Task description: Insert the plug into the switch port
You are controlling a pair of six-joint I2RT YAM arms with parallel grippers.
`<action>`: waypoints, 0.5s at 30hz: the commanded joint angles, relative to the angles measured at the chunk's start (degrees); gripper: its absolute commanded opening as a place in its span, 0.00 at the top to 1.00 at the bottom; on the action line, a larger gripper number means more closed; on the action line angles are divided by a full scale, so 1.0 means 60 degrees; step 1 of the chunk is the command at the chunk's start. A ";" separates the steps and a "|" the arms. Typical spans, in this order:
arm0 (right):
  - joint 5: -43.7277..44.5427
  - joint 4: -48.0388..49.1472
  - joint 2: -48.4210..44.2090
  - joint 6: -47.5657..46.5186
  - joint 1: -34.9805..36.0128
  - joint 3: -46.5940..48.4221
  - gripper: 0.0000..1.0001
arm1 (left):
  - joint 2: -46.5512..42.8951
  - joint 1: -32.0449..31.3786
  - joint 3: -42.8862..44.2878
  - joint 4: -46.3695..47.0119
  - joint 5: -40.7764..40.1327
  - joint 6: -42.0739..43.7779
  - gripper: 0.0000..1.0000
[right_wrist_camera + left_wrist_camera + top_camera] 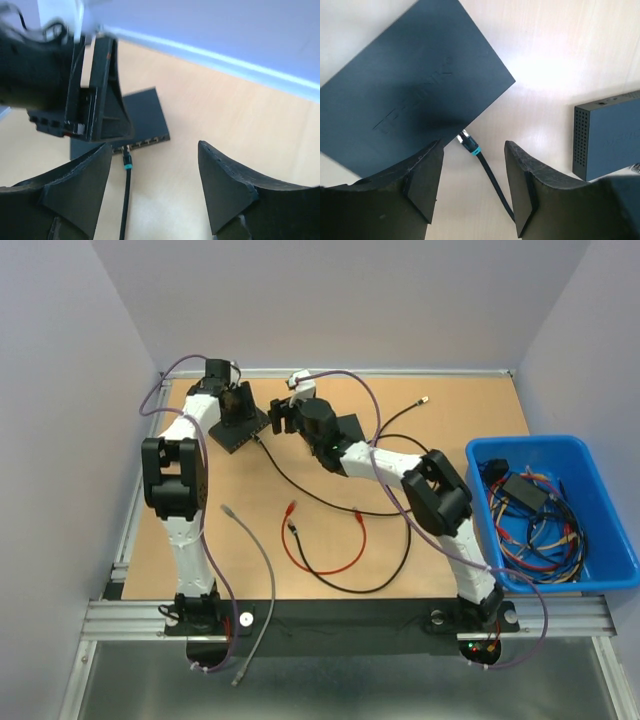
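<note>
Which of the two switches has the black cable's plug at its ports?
The switch under the left pincer: the teal-collared plug meets its edge. The other switch, to its right, lies apart from that plug.

Light: bright, even, from above.
Glare: table [545, 70] washed white in left wrist view.
Blur: fingers [75, 195] and top-left corner soft in right wrist view.
</note>
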 commanded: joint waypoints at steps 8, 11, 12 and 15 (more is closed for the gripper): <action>-0.0183 -0.0981 -0.5325 0.1344 0.0162 -0.3466 0.24 | -0.4101 -0.0703 -0.3551 0.0736 -0.1627 -0.1102 0.40; -0.0825 -0.2528 -0.6261 0.2743 0.0308 -0.4516 0.25 | -0.5124 -0.1450 -0.4724 0.1057 -0.1950 -0.1393 0.41; -0.0829 -0.2765 -0.6425 0.3069 0.0352 -0.4521 0.25 | -0.5128 -0.1669 -0.4973 0.1131 -0.2182 -0.1497 0.41; -0.1238 -0.3701 -0.6733 0.4122 0.0762 -0.5397 0.31 | -0.6164 -0.2183 -0.5794 0.1409 -0.2609 -0.2053 0.41</action>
